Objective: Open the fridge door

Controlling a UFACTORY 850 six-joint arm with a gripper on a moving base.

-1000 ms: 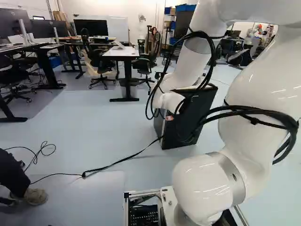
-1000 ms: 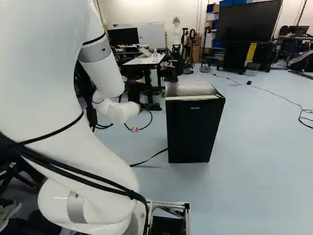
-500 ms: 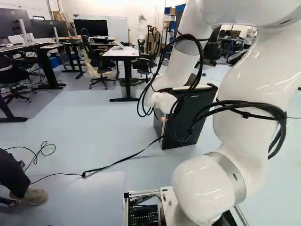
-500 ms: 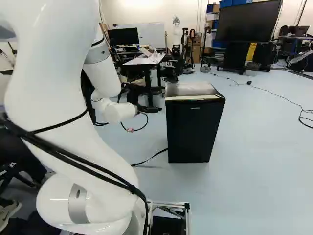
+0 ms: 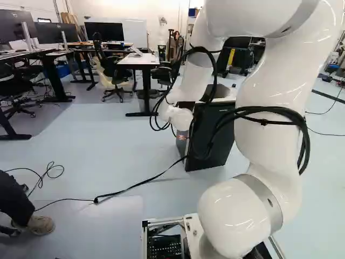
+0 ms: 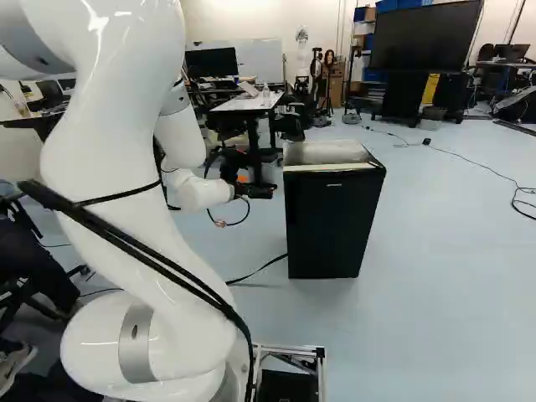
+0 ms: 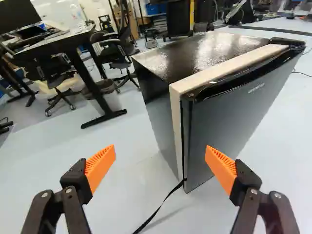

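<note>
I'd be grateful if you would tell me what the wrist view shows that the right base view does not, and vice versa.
Only the wrist view shows the side wall of the fridge and the full faces of both orange pads, set apart.
Only the right base view shows the white arm and the large screen.
Both show the fridge's closed door, the pincer, the desk and the floor cable.
</note>
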